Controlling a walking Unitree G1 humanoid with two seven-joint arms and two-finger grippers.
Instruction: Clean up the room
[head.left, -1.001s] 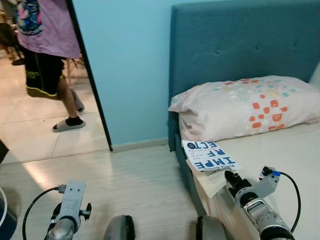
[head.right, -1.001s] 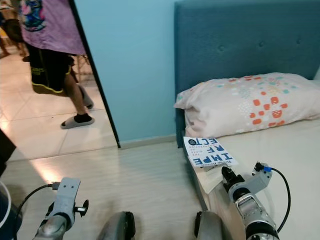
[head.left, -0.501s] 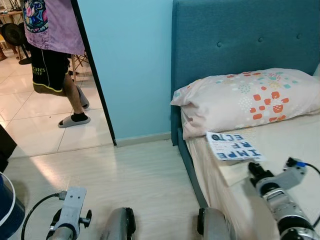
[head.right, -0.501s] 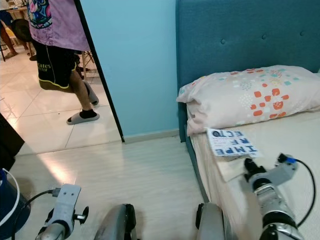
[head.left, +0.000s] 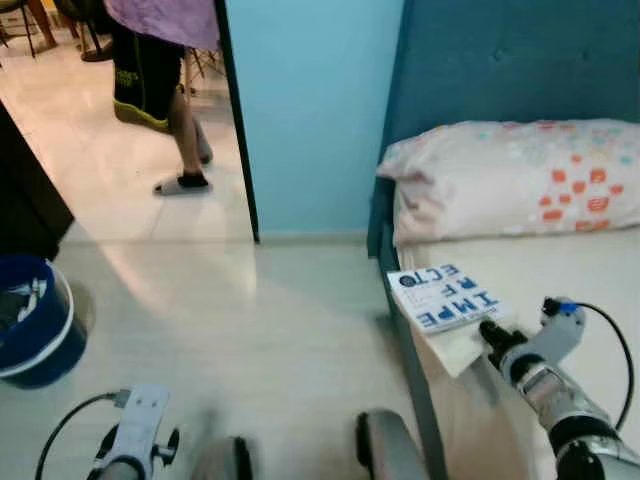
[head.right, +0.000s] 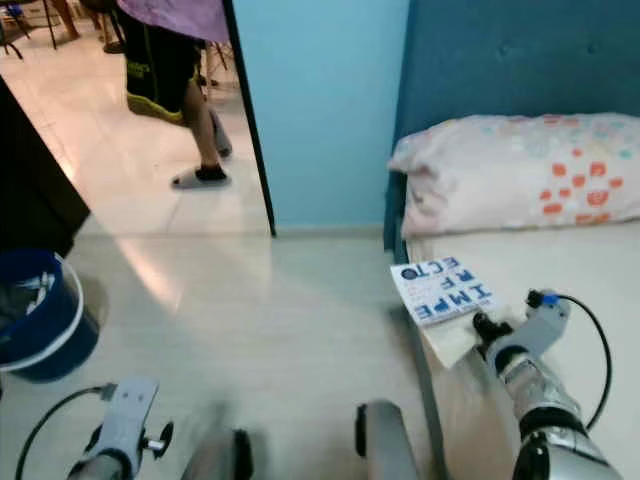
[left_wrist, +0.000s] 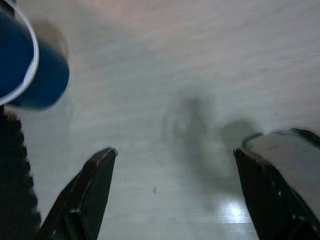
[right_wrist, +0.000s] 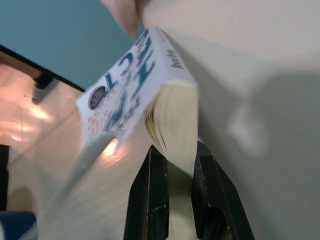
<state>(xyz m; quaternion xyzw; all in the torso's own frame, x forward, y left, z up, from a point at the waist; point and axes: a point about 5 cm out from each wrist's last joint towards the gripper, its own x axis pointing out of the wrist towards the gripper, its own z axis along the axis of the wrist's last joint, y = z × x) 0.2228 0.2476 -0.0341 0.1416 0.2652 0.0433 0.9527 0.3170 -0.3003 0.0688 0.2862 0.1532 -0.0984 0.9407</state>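
Observation:
A white paperback book (head.left: 445, 295) with blue letters hangs over the left edge of the bed (head.left: 570, 270). My right gripper (head.left: 492, 335) is shut on its lower page edge. In the right wrist view both black fingers (right_wrist: 150, 195) pinch the book (right_wrist: 135, 85) by its pages, cover tilted up. My left gripper (left_wrist: 175, 151) hangs low over the pale floor, its fingers wide apart and holding nothing. The left arm (head.left: 135, 435) shows at the bottom left.
A blue bin (head.left: 30, 320) with scraps inside stands on the floor at left. A patterned pillow (head.left: 510, 175) lies against the teal headboard (head.left: 500, 50). A person (head.left: 160, 60) in sandals stands beyond the dark door frame (head.left: 240, 120). A dark cabinet (head.left: 25, 190) is at far left.
The camera has swung left and tilted down, bringing the blue bin into view. The person stands in about the same place. The book stays in my right gripper.

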